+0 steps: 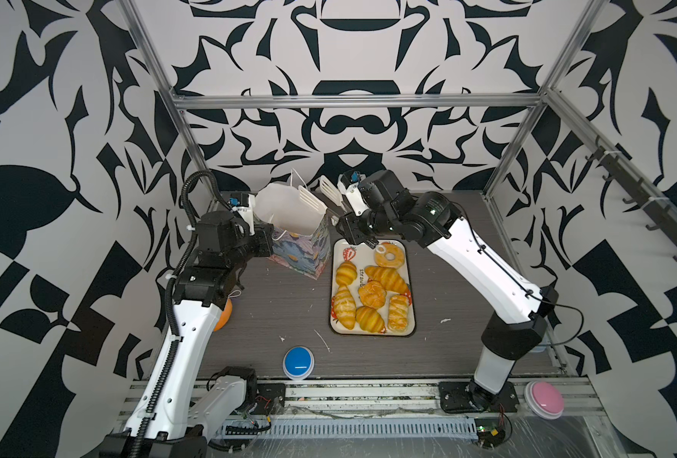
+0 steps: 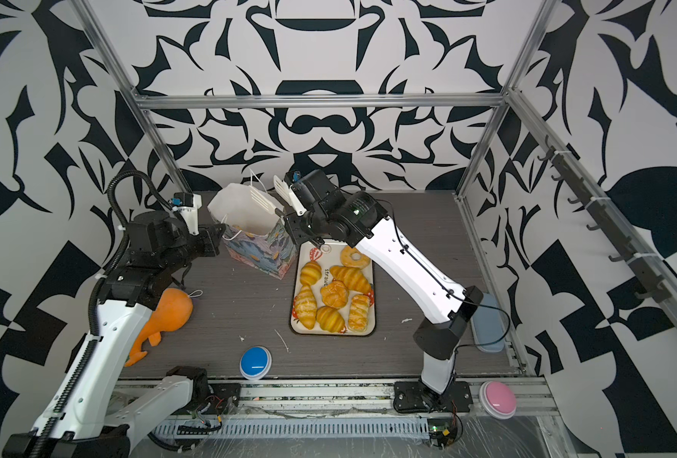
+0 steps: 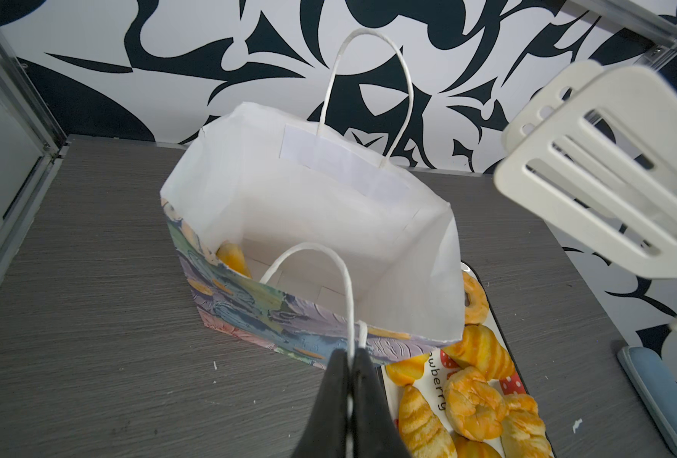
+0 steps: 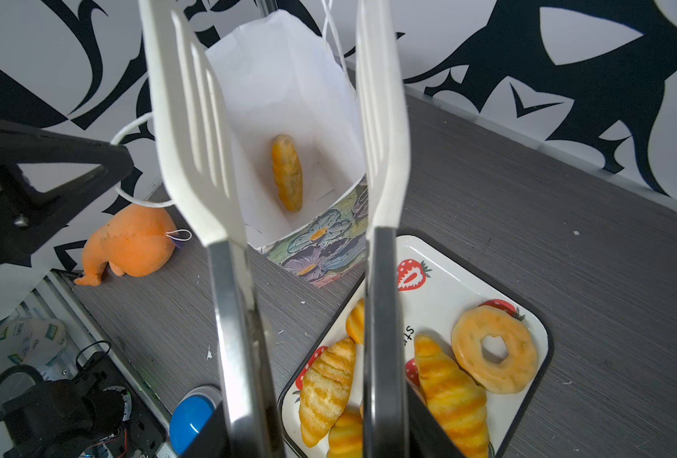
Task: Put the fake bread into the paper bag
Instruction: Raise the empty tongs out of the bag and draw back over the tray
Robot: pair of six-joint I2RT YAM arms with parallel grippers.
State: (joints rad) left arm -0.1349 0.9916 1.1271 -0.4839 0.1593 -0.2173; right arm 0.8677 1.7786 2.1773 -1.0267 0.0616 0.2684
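Note:
The paper bag (image 1: 303,253) (image 2: 259,253) stands open at the back of the table, and one fake bread (image 4: 287,172) (image 3: 231,257) lies on its floor. My left gripper (image 3: 350,353) (image 1: 269,238) is shut on the bag's near cord handle (image 3: 309,253). Several more golden pastries lie on a strawberry-print tray (image 1: 362,248) (image 2: 370,329) right of the bag, among them a ring doughnut (image 1: 389,255) (image 4: 494,349). My right gripper (image 4: 317,432) (image 1: 350,232) holds white slotted tongs (image 4: 194,138) (image 3: 606,178). The tong blades stand apart above the bag's mouth with nothing between them.
An orange plush toy (image 2: 170,313) (image 4: 130,242) lies beside the left arm. A blue button (image 1: 298,361) sits at the front edge and a pink one (image 1: 545,398) on the rail at right. A blue-grey case (image 2: 487,321) lies behind the right arm.

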